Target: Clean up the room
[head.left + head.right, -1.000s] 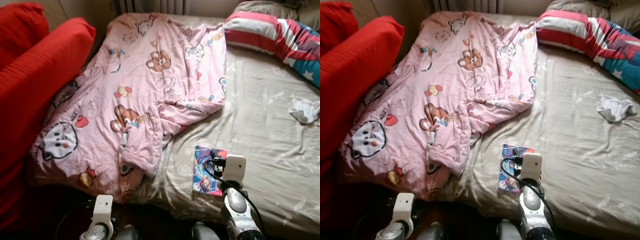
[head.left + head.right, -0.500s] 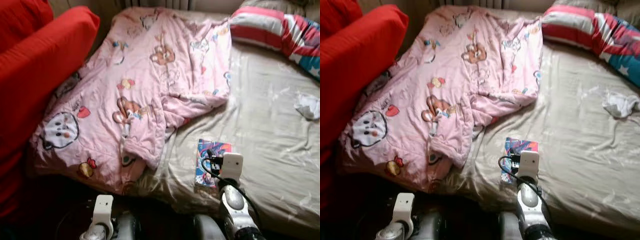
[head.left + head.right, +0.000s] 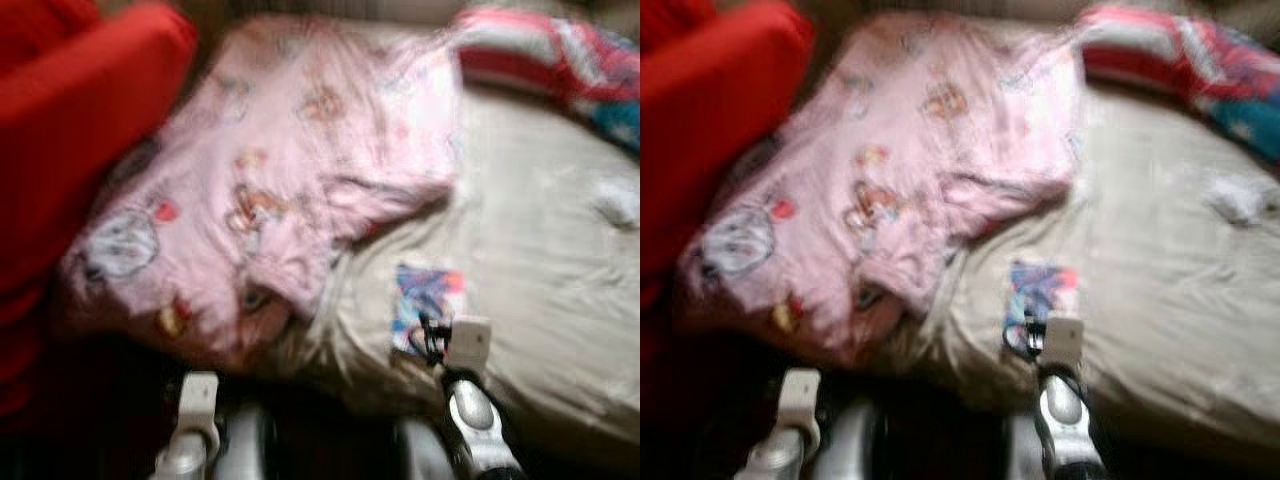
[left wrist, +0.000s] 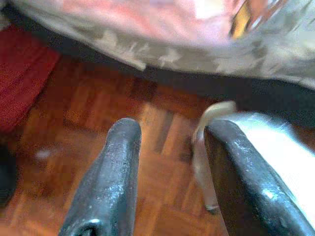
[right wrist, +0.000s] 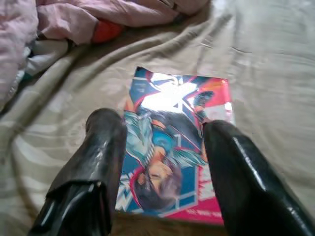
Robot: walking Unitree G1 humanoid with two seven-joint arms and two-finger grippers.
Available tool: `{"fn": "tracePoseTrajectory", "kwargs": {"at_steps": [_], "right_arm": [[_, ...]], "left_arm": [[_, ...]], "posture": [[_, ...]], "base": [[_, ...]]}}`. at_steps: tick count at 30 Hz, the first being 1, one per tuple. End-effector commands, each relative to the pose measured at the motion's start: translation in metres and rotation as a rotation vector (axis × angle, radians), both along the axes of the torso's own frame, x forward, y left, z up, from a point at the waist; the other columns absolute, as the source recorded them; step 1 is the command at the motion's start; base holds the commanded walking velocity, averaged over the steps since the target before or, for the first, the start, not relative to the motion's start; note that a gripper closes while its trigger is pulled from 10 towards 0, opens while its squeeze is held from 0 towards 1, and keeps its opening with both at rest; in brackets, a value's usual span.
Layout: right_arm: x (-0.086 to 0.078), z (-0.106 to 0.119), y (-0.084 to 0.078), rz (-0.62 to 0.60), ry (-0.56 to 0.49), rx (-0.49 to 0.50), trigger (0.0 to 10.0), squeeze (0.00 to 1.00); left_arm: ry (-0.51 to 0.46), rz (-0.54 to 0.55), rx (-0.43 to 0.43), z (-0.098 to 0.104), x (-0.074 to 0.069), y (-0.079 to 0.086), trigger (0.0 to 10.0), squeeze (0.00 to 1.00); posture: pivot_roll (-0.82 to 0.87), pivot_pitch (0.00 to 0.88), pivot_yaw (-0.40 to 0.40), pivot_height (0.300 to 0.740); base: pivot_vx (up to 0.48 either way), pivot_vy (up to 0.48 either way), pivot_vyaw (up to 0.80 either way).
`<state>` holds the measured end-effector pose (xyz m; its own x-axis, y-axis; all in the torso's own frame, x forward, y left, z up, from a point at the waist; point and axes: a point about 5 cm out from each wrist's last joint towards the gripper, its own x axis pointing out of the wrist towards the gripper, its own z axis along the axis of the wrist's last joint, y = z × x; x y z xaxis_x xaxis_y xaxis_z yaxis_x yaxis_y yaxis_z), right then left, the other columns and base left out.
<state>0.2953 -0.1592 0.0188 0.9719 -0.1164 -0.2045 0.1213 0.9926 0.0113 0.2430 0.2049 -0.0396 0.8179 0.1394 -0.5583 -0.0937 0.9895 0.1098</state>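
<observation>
Right wrist view shows the right gripper (image 5: pixel 162 162) right over a book (image 5: pixel 174 147). Its two black fingers (image 5: pixel 106 147) are spread wide apart, one on each side of the bright cover, and hold nothing. The book lies flat on the tan sheet (image 5: pixel 266 64), near the bed's close edge. The left gripper (image 4: pixel 167 167) hangs low by the bed, over the wood floor (image 4: pixel 83 108), and its fingers are apart too, with nothing between them. The head pictures are blurry. Past the book, a big pink blanket (image 3: pixel 300 170) with little cartoon pictures is spread over the left part of the bed. A red cushion (image 3: pixel 80 130) sits beside it on the left. Far back on the right lies a striped pillow (image 3: pixel 560 65), and a small white cloth (image 3: pixel 618 205) rests on the sheet near it.
</observation>
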Motion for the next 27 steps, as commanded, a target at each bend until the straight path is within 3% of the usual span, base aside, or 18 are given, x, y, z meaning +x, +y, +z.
{"fn": "tracePoseTrajectory", "kwargs": {"at_steps": [1,5,9,17,27], "right_arm": [[-0.005,-0.006,0.002,0.004,0.021,0.009,10.0,0.0],[-0.006,-0.006,0.001,0.008,0.022,0.016,10.0,0.0],[-0.007,-0.008,0.0,0.012,0.026,0.021,10.0,0.0],[-0.008,-0.009,-0.002,0.017,0.036,0.027,10.0,0.0],[-0.007,-0.011,-0.002,0.02,0.06,0.043,10.0,0.0]], "left_arm": [[-0.102,0.018,0.001,0.015,0.015,0.005,10.0,0.0],[-0.263,0.011,-0.016,0.039,0.036,0.003,10.0,0.0],[-0.375,0.019,-0.019,0.05,0.037,0.006,10.0,0.0],[-0.47,0.014,-0.026,0.053,0.025,0.006,10.0,0.0],[-0.519,-0.099,-0.065,0.069,0.045,-0.019,10.0,0.0]], "posture": [[-0.02,0.218,0.038,0.628],[-0.03,0.222,0.038,0.628],[-0.03,0.227,0.038,0.628],[-0.02,0.236,0.029,0.628],[-0.03,0.238,0.029,0.628]], "base": [[0.0,0.0,0.0],[0.0,0.0,0.0],[0.0,0.0,0.0],[0.0,0.0,0.0],[0.068,0.0,-0.14]]}}
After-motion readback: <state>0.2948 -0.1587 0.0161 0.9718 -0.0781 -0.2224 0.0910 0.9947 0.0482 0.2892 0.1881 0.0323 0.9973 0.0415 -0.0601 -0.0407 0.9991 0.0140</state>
